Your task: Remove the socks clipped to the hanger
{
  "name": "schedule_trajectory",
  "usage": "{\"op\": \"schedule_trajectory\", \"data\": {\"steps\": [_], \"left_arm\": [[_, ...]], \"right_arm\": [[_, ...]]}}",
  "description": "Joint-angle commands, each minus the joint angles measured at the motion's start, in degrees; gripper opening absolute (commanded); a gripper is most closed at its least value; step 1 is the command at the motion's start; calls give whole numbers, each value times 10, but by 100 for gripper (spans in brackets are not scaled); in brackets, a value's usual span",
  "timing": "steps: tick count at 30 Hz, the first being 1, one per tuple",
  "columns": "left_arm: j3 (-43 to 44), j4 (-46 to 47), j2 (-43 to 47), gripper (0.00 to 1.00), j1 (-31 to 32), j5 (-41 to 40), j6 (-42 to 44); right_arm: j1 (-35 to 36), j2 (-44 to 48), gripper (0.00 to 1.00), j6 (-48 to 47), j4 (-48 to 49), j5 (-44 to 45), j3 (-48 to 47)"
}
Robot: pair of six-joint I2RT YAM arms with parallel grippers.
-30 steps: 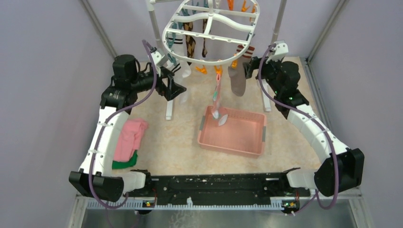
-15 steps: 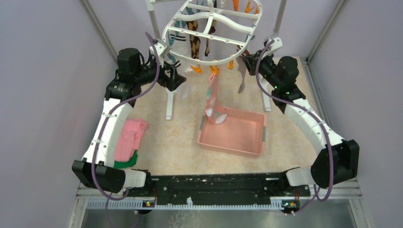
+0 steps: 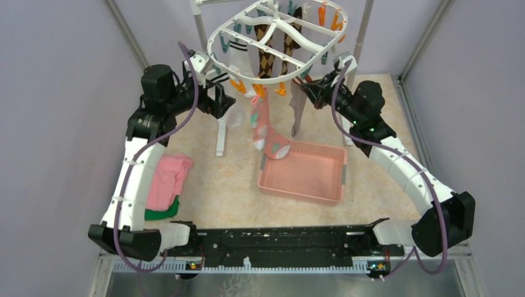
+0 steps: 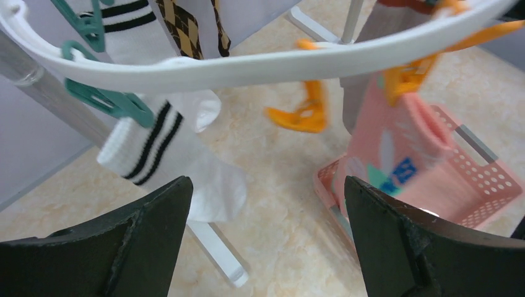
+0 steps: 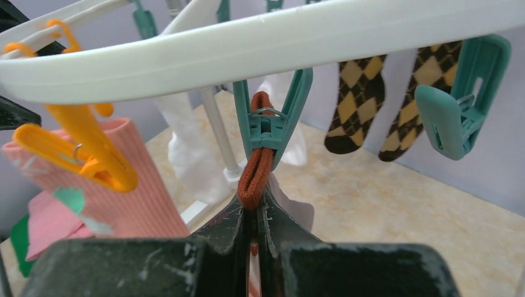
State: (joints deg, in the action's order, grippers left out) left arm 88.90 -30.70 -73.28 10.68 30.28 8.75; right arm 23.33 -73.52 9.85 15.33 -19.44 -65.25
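The white oval hanger point(image 3: 278, 46) hangs at the back with several socks clipped to it. My right gripper point(image 3: 308, 90) is shut on the rust-red cuff of the grey-brown sock point(image 5: 255, 167), just under the teal clip point(image 5: 269, 124) that holds it. The sock's grey foot point(image 3: 297, 114) dangles below. My left gripper point(image 4: 266, 185) stands open under the hanger's rim point(image 4: 247, 65), nothing between its fingers. A white sock with black stripes point(image 4: 167, 161) is just behind it and the pink spotted sock point(image 4: 396, 154) to its right. The argyle pair point(image 5: 356, 105) hangs further back.
A pink basket point(image 3: 300, 197) sits on the table below the hanger, with the pink sock's toe point(image 3: 277, 148) over its far-left corner. Folded pink and green cloths point(image 3: 166, 182) lie at the left. The white stand's foot point(image 3: 220, 139) rests beside my left arm.
My right gripper has closed on the grey-brown sock's cuff. The hanger has turned and swung, carrying the pink sock leftward. My left gripper stayed open and shifted a little.
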Motion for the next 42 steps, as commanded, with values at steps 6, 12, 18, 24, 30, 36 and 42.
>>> {"op": "schedule_trajectory", "data": {"steps": [6,12,18,24,30,36,42], "left_arm": [[-2,-112,124,99,0,-7,52],[-12,-150,155,99,-1,14,69],[-51,-123,153,99,0,72,52],[-83,-58,125,99,4,145,34],[-95,22,96,99,36,140,32],[-57,7,25,99,91,116,72],[-32,23,-25,99,139,66,86]], "right_arm": [[81,19,0,15,-41,54,-32],[135,0,0,34,-62,139,-61],[181,-17,0,105,-48,217,-79],[220,-59,0,160,-64,305,-126],[258,-94,0,186,-68,373,-160],[271,-109,0,199,-69,392,-179],[272,-110,0,216,-64,389,-183]]}}
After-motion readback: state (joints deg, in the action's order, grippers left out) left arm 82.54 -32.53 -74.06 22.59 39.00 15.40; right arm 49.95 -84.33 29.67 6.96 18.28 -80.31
